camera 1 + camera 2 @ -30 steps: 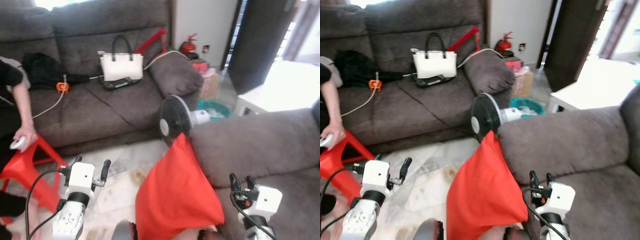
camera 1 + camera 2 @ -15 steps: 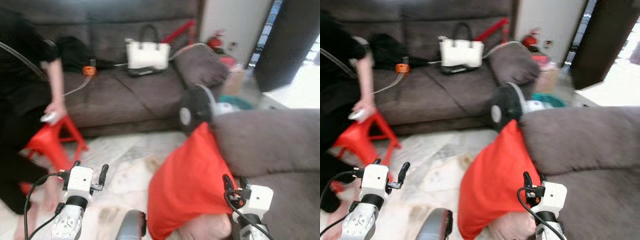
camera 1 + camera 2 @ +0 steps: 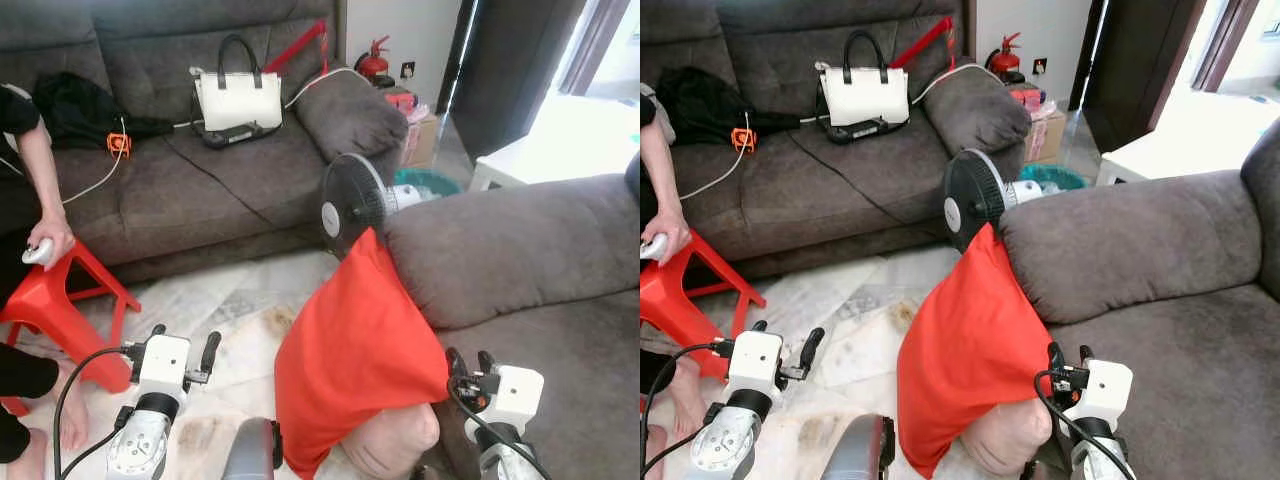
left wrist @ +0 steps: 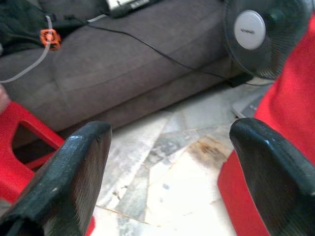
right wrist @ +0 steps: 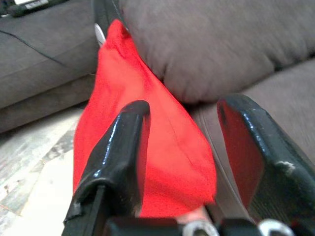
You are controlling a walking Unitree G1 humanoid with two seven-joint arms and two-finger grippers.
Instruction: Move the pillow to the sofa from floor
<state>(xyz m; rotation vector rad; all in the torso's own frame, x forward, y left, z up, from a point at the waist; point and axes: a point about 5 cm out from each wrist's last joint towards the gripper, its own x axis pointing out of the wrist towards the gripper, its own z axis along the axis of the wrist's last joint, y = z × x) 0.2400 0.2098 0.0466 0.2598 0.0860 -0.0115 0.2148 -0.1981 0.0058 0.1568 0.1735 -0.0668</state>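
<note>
Closest in, the left end effector [image 3: 183, 344] hovers over the tiled floor [image 3: 240, 310], fingers spread wide, nothing between them. The right end effector [image 3: 1068, 362] sits by the near sofa [image 3: 1140, 250], also released, jaws apart and lined up on the red pillow [image 3: 355, 350]. That pillow stands on the floor, leaning against the sofa's arm, not yet held. So this looks like the approach step; next comes closing in and clamping a corner of it. Behind stands a fan [image 3: 352, 203], a person's hand [image 3: 45, 243] on a red stool [image 3: 60, 305], and a white handbag [image 3: 237, 97] on the far sofa.
</note>
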